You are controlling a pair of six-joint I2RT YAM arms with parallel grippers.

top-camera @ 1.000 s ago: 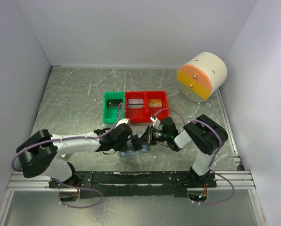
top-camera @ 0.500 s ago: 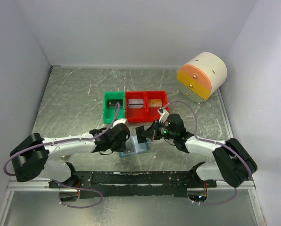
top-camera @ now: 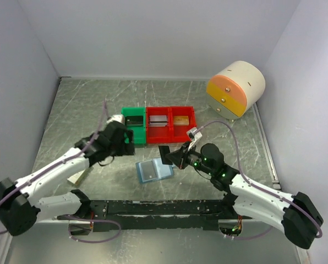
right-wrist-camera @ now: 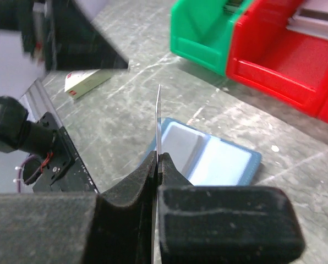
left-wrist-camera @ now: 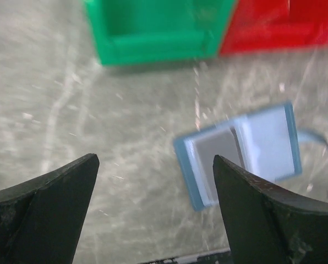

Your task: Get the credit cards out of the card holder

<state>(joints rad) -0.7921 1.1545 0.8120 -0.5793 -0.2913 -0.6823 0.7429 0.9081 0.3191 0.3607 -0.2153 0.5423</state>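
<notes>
Slate-blue and spread flat, the card holder [top-camera: 153,171] lies on the worktop [top-camera: 87,104] between my two arms in the overhead view. My right end effector [top-camera: 173,158] hangs just off its upper right corner, pinched on a dark credit card [top-camera: 165,154] held up clear of the pockets, free to be carried off, I'd say. My left end effector [top-camera: 120,144] sits away to the left by the green bin [top-camera: 132,125], leaving the right arm room.

Left wrist now, and it's a blurry one. My fingers [left-wrist-camera: 48,214] are spread wide with nothing between them. The card holder [left-wrist-camera: 268,146] lies ahead and to the right, and what looks like a grey card [left-wrist-camera: 218,158] fills its left pocket. One more to pull, I reckon.

Right wrist: the right end effector [right-wrist-camera: 158,159] is clamped tight on the dark credit card [right-wrist-camera: 159,115], seen edge-on as a thin upright line. Gripping its bottom edge keeps the rest clear. Below and beyond, the card holder [right-wrist-camera: 208,157] rests open, pale pockets up. The red bins [right-wrist-camera: 285,66] stand behind it, and a small cream box [right-wrist-camera: 87,81] lies far left.
</notes>
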